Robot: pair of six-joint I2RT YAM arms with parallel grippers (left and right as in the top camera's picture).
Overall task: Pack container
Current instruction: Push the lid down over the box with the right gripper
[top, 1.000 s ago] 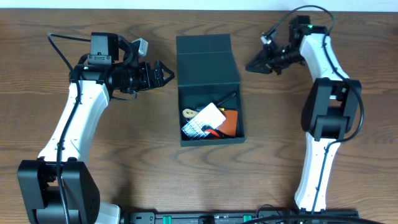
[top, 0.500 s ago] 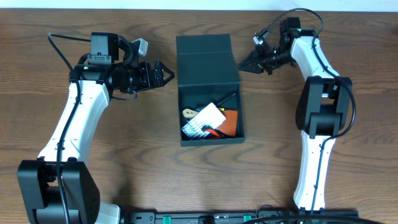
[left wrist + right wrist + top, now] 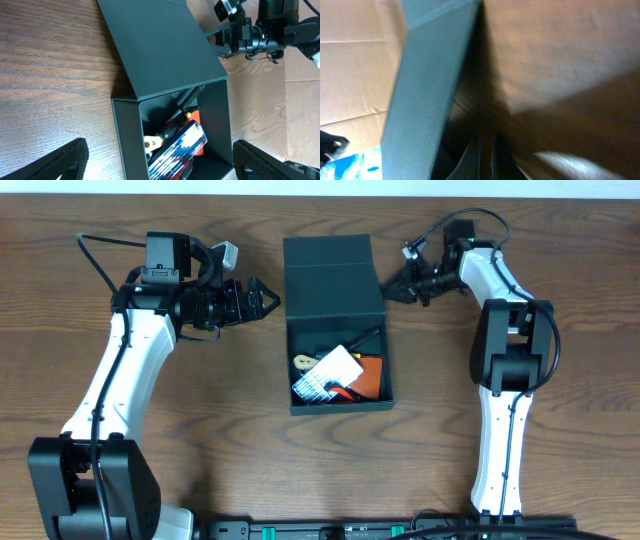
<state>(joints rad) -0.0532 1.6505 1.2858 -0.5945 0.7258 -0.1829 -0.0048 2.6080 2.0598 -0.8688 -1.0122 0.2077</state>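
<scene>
The container (image 3: 340, 407) is a dark teal box in the middle of the table, with its flap lid (image 3: 332, 278) open and leaning back. Inside lie a blue-and-white bit case (image 3: 325, 375), an orange item (image 3: 371, 377) and black-handled tools. My left gripper (image 3: 266, 301) is open and empty, just left of the lid. In the left wrist view its fingers (image 3: 161, 165) are well clear of the box. My right gripper (image 3: 393, 288) is shut and empty, with its tip at the lid's right edge. In the right wrist view its fingers (image 3: 485, 155) sit beside the teal wall (image 3: 425, 95).
The box stands on a brown wooden table (image 3: 200, 410). The right arm (image 3: 505, 350) reaches up the right side. The left arm (image 3: 120, 380) stands at the left. A black rail (image 3: 380, 530) runs along the front edge.
My right gripper has moved left, from just right of the lid to its right edge. The left arm and the box contents have not moved.
</scene>
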